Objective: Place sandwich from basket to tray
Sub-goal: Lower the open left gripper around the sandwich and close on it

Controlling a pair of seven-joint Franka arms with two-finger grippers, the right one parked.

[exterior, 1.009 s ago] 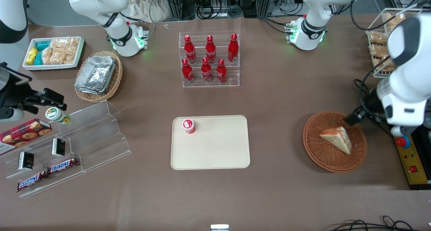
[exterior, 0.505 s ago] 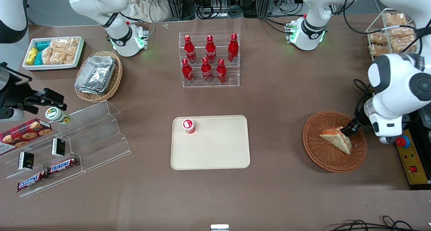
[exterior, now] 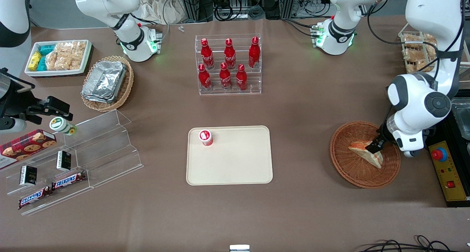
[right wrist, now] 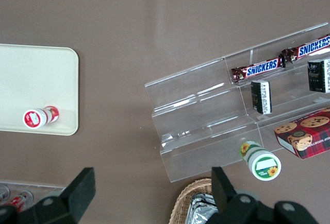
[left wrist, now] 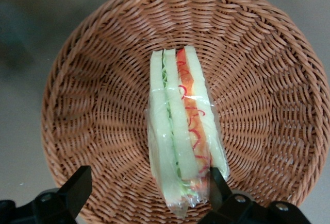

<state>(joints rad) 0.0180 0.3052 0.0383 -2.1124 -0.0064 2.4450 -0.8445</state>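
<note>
Two black fingers [left wrist: 77, 188] of the gripper [left wrist: 147, 193] hang spread wide over the basket [left wrist: 93, 105], one on each side of the sandwich's [left wrist: 180, 131] near end. One fingertip sits just beside the bread, the other well apart. Toward the table's middle lies the tray [exterior: 235, 164], holding a small red cup [exterior: 206, 137].

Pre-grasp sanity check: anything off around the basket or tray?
Nothing stands out. The sandwich lies wrapped and intact in the basket, filling edge facing up toward the wrist camera. The tool hangs open just above it, fingers either side. The tray sits flat with one small red cup upright on it.
</note>
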